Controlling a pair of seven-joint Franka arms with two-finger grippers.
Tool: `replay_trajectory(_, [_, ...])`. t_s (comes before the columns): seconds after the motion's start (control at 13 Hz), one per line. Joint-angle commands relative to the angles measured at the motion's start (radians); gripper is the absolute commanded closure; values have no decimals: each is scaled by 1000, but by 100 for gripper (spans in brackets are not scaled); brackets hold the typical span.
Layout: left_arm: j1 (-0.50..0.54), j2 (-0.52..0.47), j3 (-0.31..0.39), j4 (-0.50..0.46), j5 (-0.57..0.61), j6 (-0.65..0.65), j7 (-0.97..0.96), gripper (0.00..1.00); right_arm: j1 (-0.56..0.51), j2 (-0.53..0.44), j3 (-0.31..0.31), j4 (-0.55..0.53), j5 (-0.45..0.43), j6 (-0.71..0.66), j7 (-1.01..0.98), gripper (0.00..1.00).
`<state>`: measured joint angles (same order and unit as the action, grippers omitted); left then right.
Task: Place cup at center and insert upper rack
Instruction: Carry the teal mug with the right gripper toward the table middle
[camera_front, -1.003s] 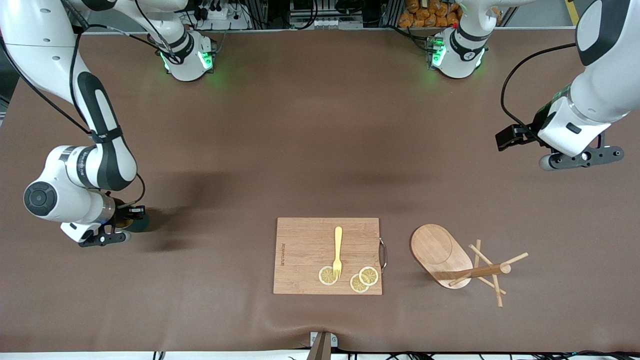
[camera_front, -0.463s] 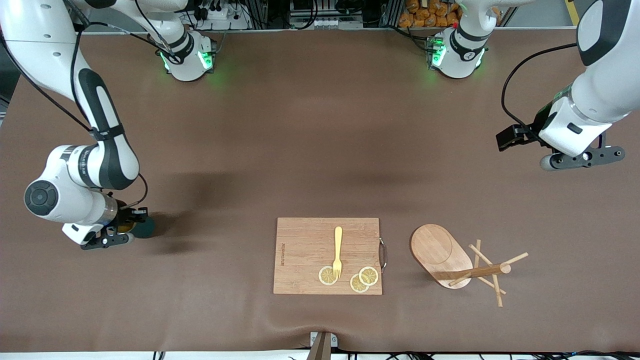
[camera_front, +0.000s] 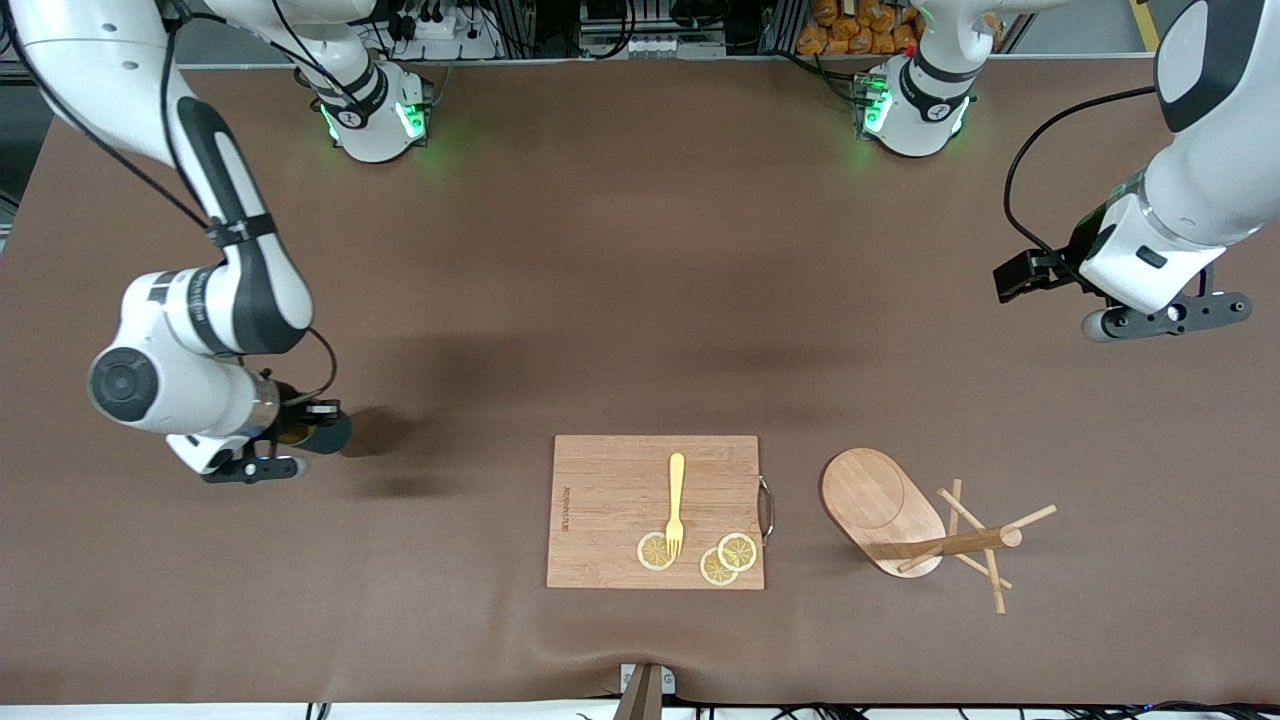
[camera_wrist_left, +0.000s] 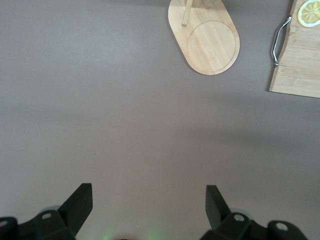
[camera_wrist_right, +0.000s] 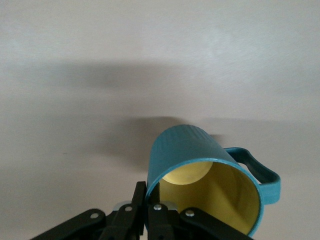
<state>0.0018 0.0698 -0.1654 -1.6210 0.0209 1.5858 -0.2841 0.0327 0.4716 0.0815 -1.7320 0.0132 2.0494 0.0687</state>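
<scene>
My right gripper (camera_front: 296, 438) is shut on the rim of the teal ribbed cup (camera_front: 326, 434) and holds it above the table toward the right arm's end. In the right wrist view the cup (camera_wrist_right: 200, 165) shows its yellow inside and loop handle, with one finger inside the rim and one outside. The wooden mug tree (camera_front: 905, 520) stands upright beside the cutting board, toward the left arm's end; its oval base shows in the left wrist view (camera_wrist_left: 207, 42). My left gripper (camera_front: 1165, 315) is open and empty, up over bare table.
A rectangular wooden cutting board (camera_front: 610, 500) with a metal handle carries a yellow fork (camera_front: 676, 500) and three lemon slices (camera_front: 720, 558). It lies near the table's front edge, between the cup and the mug tree.
My right gripper has carried the cup toward the table's middle and a little away from the front camera. The left arm has not moved.
</scene>
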Motion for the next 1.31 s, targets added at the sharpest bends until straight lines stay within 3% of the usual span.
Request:
replay_trajectory(0.0, [9,-5,-5,3,7,0,5,0,108,-25,-2,-11,4,-14,171,100])
replay_trajectory(0.69, [9,-8,3,0,7,-1,0,0,507,-10,-2,3,11,69,804,100])
replay_trajectory(0.77, [7,-8,3,0,8,-1,0,0,536,-10,-2,3,39,68,836,100])
replay_trajectory(1.0, [0,-8,-3,0,13,0,-15,0,613,-7,-2,17,236,71,847,100])
replay_trajectory(1.23, [6,-8,-5,-2,14,0,-12,0,679,10,-3,34,254,71,849,100])
